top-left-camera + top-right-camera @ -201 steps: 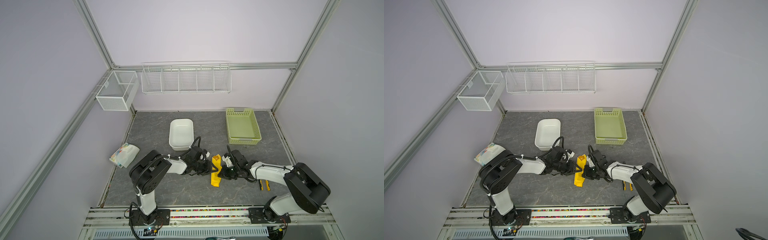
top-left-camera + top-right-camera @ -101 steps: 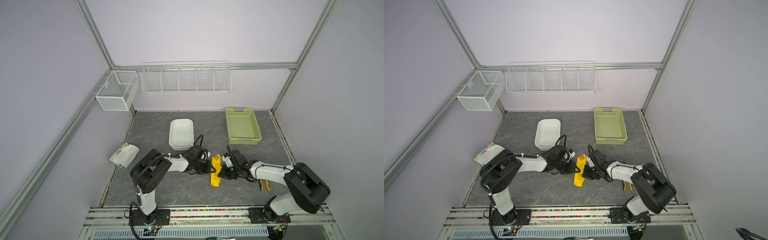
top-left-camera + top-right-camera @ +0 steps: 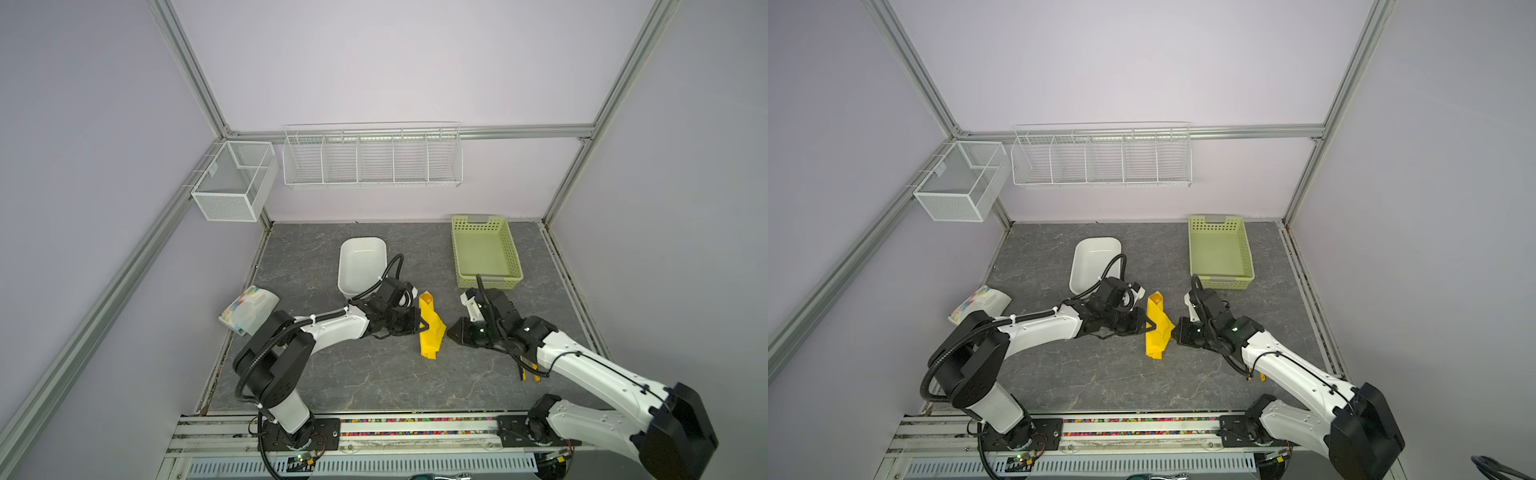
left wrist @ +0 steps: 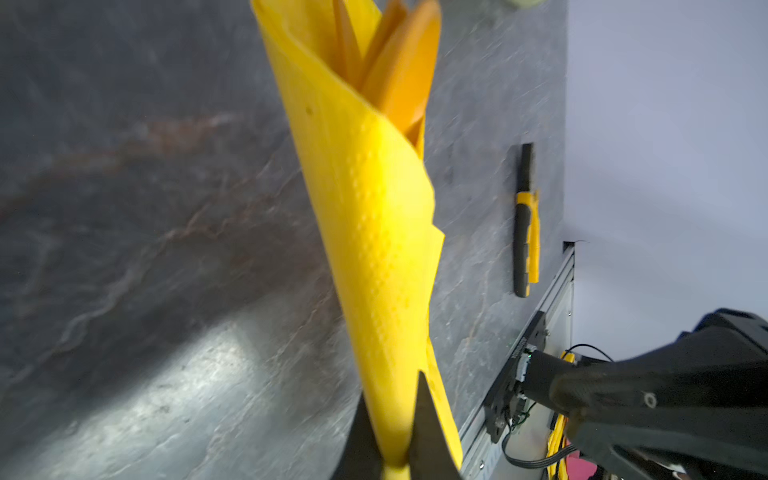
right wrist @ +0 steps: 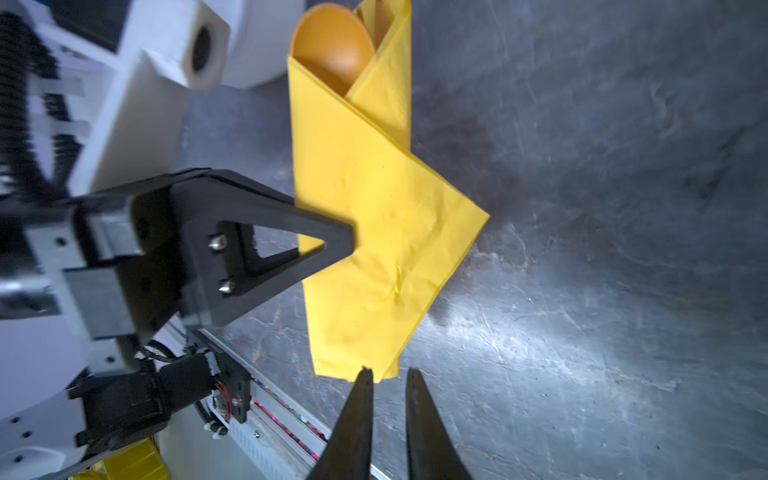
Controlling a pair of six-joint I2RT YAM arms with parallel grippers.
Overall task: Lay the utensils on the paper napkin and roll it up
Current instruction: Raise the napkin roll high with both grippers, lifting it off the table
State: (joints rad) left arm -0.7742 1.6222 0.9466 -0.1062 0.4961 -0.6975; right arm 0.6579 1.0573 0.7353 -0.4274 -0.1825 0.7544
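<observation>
The yellow paper napkin (image 3: 430,328) (image 3: 1158,328) is held just above mid-table, wrapped into a loose roll with one corner sticking out to the right. Orange utensils (image 5: 332,45) (image 4: 403,62) poke out of its far end, a round spoon bowl among them; their handles are hidden inside. My left gripper (image 3: 424,326) (image 4: 392,395) is shut on the napkin's left edge (image 4: 374,216). The right gripper (image 3: 451,334) (image 5: 389,372) sits just off the napkin's right corner (image 5: 374,232), slightly open with nothing between its fingers.
A white tub (image 3: 360,266) stands behind the left arm and a green basket (image 3: 486,253) at the back right. A printed packet (image 3: 249,309) lies at the left edge. Yellow-and-black pliers (image 4: 525,220) lie under the right arm. Wire racks hang on the back wall.
The left gripper has reached the napkin's left edge and closed on it. The right gripper's jaws, shut at the napkin before, have parted a little and let it go.
</observation>
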